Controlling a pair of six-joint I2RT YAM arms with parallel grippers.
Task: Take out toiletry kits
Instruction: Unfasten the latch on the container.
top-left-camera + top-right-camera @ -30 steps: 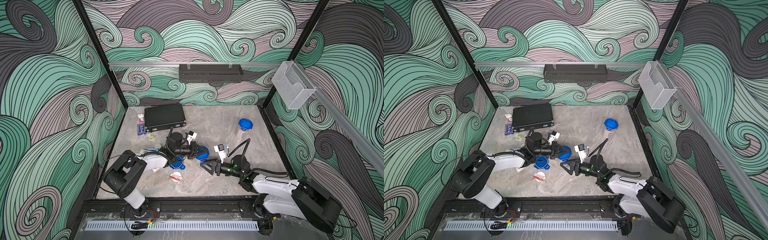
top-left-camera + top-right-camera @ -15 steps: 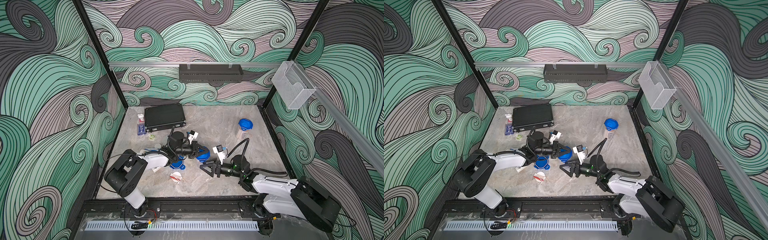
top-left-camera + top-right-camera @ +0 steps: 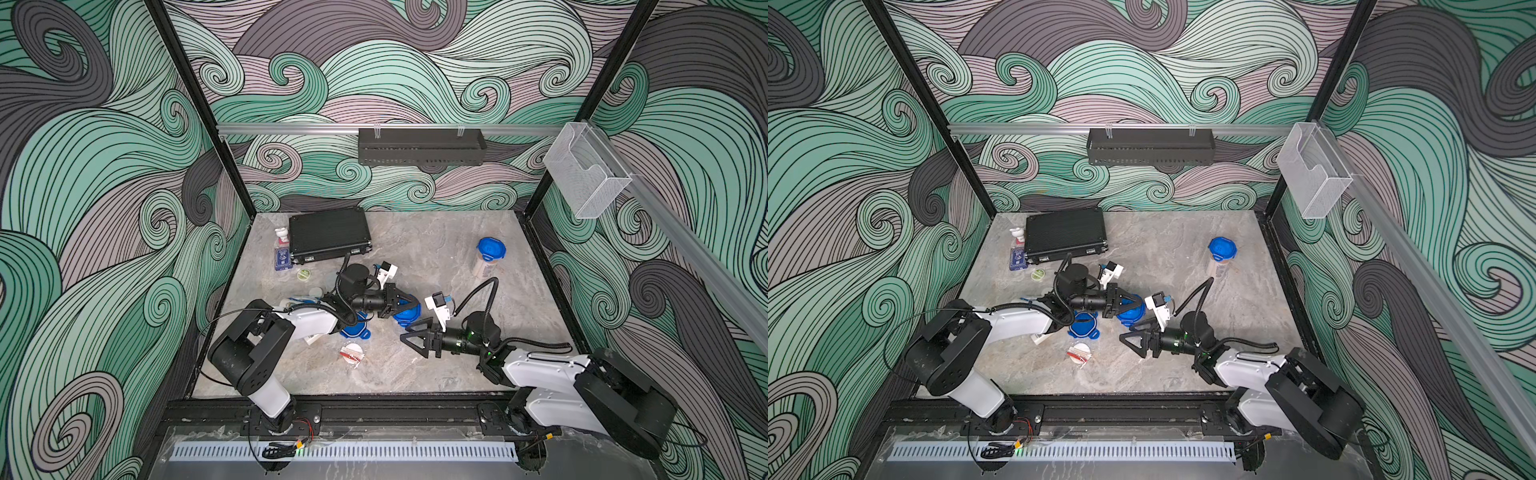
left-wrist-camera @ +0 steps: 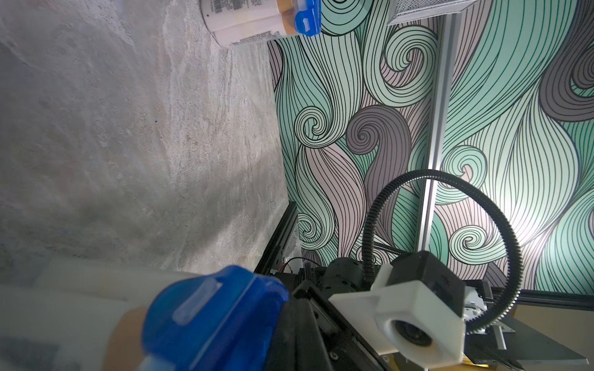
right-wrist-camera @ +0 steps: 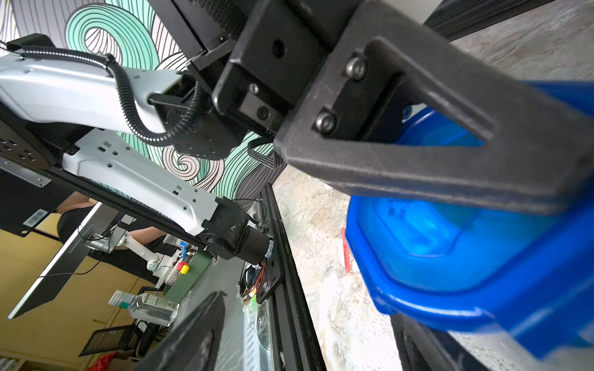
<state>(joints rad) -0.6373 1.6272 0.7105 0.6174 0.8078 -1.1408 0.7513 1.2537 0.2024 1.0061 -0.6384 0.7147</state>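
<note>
A clear jar with a blue lid (image 3: 408,312) stands upright mid-table, with white bottles inside (image 4: 80,308). My left gripper (image 3: 402,302) is shut with its tips against that lid, and its finger (image 5: 418,160) crosses the lid (image 5: 466,250). Whether it pinches the rim does not show. My right gripper (image 3: 415,338) hangs open just in front of the jar with nothing between its fingers. A second blue-lidded jar (image 3: 489,257) of toiletry kits stands upright at the right. A round white packet (image 3: 352,353) lies loose near the front.
A loose blue lid (image 3: 353,330) lies beside the left arm, with wrapped items (image 3: 305,298) behind it. The black ribbed case (image 3: 328,235), a pump bottle (image 3: 282,249) and a small green disc (image 3: 303,273) sit at the back left.
My right gripper has shifted slightly toward the front and its jaws have spread a touch wider. The left gripper and the mid-table jar have stayed put.
</note>
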